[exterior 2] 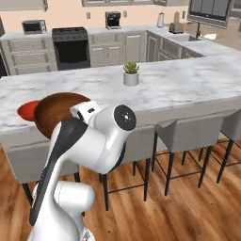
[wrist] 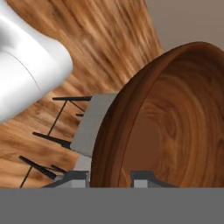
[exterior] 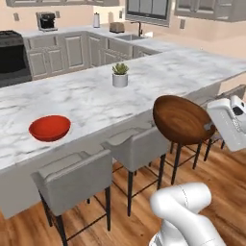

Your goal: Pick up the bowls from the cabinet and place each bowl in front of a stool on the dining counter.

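The claw (wrist: pixel 110 178) is clamped on the rim of the wood-look brown bowl (exterior: pixel 181 119), one finger tip on each side of the wall in the hand view. The bowl hangs in the air, tipped on its side with its hollow facing the cameras, and nothing lies in it. In the left base view it sits at about 3 o'clock, off the near edge of the marble bench (exterior: pixel 96 96) and above a grey stool (exterior: pixel 137 149).

The red bowl (exterior: pixel 49 128) rests upright on the bench at about 9 o'clock, near the front edge, behind another stool (exterior: pixel 74 180). It is empty too.

At about 12 o'clock, further back on the bench, a small white pot (exterior: pixel 120 79) holds a green plant (exterior: pixel 120 68). It stands well apart from both bowls.
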Robot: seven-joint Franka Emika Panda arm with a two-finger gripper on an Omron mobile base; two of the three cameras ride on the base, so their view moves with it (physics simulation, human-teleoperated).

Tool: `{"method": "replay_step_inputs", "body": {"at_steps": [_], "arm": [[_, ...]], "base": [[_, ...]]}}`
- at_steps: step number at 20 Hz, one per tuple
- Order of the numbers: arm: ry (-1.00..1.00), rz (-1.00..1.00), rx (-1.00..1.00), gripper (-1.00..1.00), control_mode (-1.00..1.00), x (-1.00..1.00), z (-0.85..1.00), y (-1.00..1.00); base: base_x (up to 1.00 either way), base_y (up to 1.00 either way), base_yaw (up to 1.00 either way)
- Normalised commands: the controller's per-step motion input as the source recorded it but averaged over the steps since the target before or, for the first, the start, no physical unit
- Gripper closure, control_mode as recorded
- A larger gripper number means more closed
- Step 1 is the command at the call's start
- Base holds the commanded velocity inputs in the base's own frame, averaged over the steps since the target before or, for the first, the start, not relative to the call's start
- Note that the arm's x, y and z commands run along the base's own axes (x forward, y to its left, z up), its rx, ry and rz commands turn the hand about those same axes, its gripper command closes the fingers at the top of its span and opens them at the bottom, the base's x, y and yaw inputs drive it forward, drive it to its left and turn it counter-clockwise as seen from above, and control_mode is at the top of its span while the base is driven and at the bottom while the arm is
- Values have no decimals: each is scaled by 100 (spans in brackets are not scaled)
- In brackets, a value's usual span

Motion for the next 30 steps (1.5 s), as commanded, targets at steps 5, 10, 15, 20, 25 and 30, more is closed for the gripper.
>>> {"method": "replay_step_inputs", "body": {"at_steps": [5,10,15,20,25,30], "arm": [[0,0,0,100,100,0,0,0],[0,0,0,100,100,0,0,0],[0,0,0,100,100,0,0,0],[0,0,0,100,100,0,0,0],[0,0,0,100,100,0,0,0],[0,0,0,100,100,0,0,0]], "base": [[30,-84,58],[15,-94,55],[9,-72,38],[40,-2,-8],[71,-34,-25],[35,-24,-4]]}}
